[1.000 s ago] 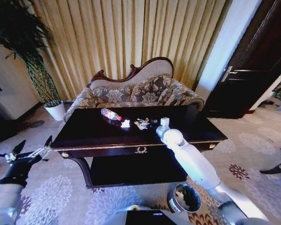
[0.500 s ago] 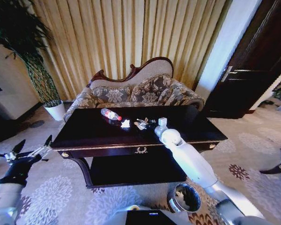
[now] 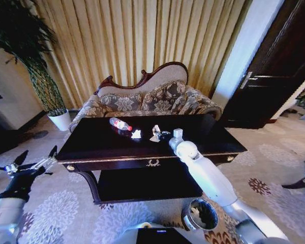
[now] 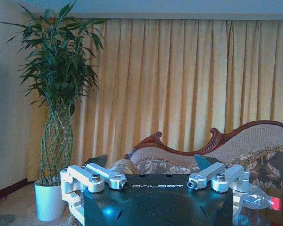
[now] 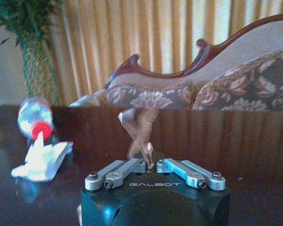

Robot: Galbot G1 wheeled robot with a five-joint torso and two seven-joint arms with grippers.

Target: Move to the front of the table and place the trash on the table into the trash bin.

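right gripper (image 5: 148, 162): clenching a paper scrap (image 5: 139, 129), holding it just above the table (image 3: 203, 137)
bottle (image 3: 120, 124): lying on table, another scrap (image 3: 136, 134) beside
trash bin (image 3: 201, 215): standing on floor in front
left gripper (image 3: 33, 161): hanging released, off table's left

White-shelled arms, black wrist housings, silver claw linkages

The right arm (image 3: 208, 175) wears smooth glossy white shells over rounded joints, greying toward the shoulder. The left arm (image 3: 5, 208) has a pale forearm and a black wrist section. The left claw (image 3: 33, 162) has slim silver links and dark pointed tips. Seen from the wrist cameras, the right claw (image 5: 151, 162) and its left twin each sit on a dark glossy housing lettered GALBOT, with brushed-silver linkage bars held by round screws.
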